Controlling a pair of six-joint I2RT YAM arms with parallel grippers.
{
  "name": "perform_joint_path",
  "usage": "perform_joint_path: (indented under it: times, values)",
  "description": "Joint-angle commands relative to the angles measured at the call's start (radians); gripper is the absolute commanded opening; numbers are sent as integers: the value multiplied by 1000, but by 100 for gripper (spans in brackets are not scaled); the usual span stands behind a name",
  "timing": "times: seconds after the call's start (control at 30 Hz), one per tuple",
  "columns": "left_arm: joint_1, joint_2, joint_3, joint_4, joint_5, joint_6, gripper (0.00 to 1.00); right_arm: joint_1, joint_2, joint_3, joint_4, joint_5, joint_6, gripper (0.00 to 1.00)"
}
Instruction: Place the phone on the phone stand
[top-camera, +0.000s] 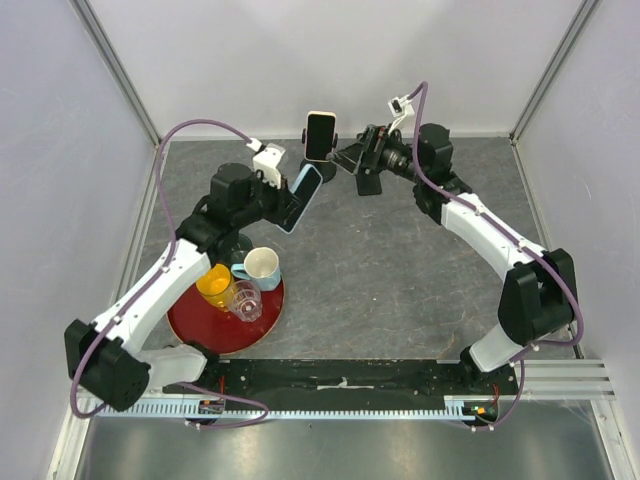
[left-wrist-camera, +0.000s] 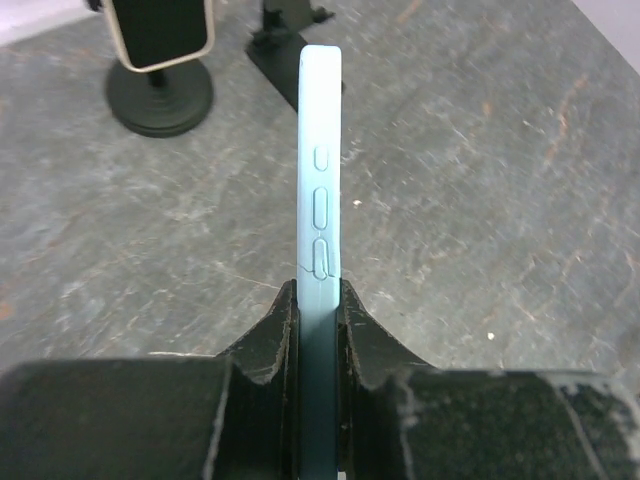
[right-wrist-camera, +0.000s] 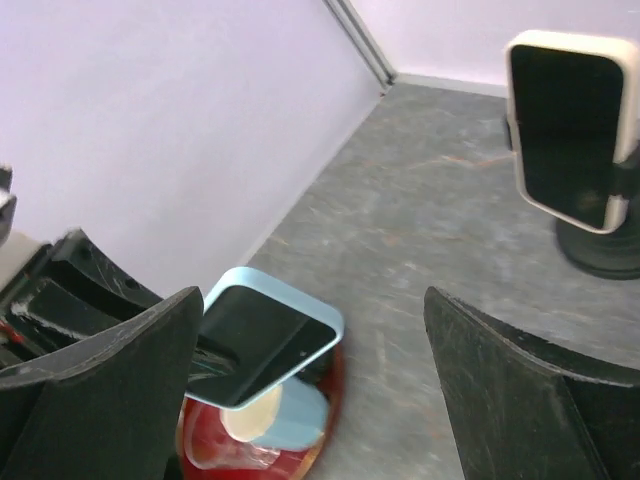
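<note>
My left gripper (top-camera: 291, 204) is shut on a phone in a light-blue case (top-camera: 306, 190), gripping its lower end and holding it tilted above the table. In the left wrist view the phone (left-wrist-camera: 320, 170) stands edge-on between the fingers (left-wrist-camera: 268, 335), side buttons showing. A black round-based phone stand (top-camera: 322, 168) is at the back centre, and a cream-cased phone (top-camera: 320, 135) is upright on it. The stand (left-wrist-camera: 160, 95) is ahead and slightly to the right of the held phone. My right gripper (top-camera: 358, 168) is open and empty just right of the stand (right-wrist-camera: 600, 250). It faces the blue phone (right-wrist-camera: 265, 345).
A red plate (top-camera: 200, 330) lies at the front left, under the left arm. It carries a blue and cream mug (top-camera: 260, 267), an orange cup (top-camera: 215, 283) and a clear glass (top-camera: 246, 298). Walls close the back and both sides.
</note>
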Motion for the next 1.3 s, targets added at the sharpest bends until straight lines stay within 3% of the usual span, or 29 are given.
perform_joint_path:
  times: [0.0,0.33,1.13,1.27]
  values:
    - [0,-120,-40,198,-169,-49,2,111,-45,-35,229,235,307,98]
    - [2,-154,-56,209,-181,-61,2,269,-56,-24,106,561,361,98]
    - [8,-218,-106,264,-200,-81,2,359,79,48,112,546,400,98]
    - [23,-220,-114,290,-190,-99,2,362,99,51,124,540,408,87]
